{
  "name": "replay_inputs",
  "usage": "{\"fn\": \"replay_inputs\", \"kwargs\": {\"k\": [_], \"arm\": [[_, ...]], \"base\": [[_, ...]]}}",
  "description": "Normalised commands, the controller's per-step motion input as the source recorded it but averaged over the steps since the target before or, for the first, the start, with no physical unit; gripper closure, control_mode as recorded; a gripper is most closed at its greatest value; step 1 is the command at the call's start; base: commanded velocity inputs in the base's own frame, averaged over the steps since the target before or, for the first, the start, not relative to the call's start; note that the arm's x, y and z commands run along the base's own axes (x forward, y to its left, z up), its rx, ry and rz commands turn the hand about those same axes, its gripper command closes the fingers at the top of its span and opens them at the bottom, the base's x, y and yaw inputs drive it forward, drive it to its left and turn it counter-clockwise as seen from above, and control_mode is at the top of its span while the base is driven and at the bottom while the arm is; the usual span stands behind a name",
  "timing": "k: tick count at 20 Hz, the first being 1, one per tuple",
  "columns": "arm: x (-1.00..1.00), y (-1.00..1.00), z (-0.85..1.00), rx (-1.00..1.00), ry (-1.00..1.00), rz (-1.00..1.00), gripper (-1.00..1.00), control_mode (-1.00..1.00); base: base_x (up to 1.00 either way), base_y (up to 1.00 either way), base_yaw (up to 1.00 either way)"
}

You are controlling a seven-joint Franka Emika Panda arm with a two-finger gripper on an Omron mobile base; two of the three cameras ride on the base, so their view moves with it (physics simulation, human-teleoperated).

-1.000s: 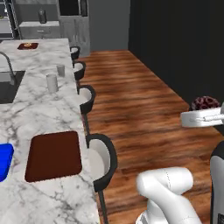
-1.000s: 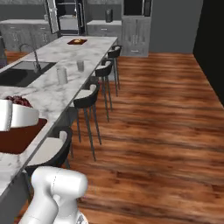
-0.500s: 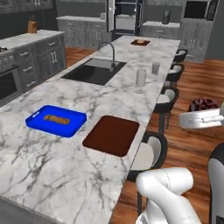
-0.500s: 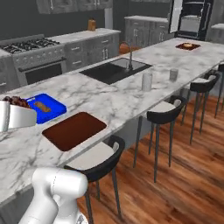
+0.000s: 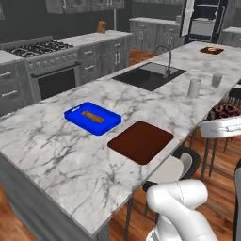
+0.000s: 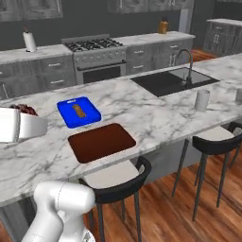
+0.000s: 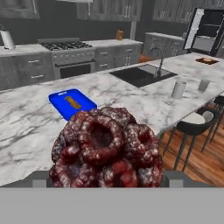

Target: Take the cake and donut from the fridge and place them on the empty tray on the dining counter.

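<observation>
White robot arm
Glossy rounded white link point(image 5: 181, 209), smooth and bulbous; a boxy white hand segment point(image 6: 16, 125) above it.

Flat, even rendered light, no single source evident. Dining counter point(image 5: 70, 155) marble is bright; far wall cabinets sit dim and dark. Shadows are soft and faint, a weak one under the tray point(image 6: 101, 141). No glare. All 3 views are low-res and soft. Cake point(image 7: 105, 151) looms close in hand view, blocky texture.
</observation>
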Motion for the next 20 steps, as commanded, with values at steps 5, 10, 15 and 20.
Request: {"fn": "replay_inputs", "kwargs": {"k": [5,10,15,20], "arm": [[0.0,0.0,0.0,0.0,0.0,0.0,1.0,1.0],[0.0,0.0,0.0,0.0,0.0,0.0,1.0,1.0],[0.0,0.0,0.0,0.0,0.0,0.0,1.0,1.0],[0.2,-0.07,-0.08,0.03,0.05,0.09,1.0,-1.0]], "base": [[0.94,-0.36,0.59],[0.88,-0.18,0.69],[1.0,-0.24,0.47],[0.8,-0.22,0.37]]}}
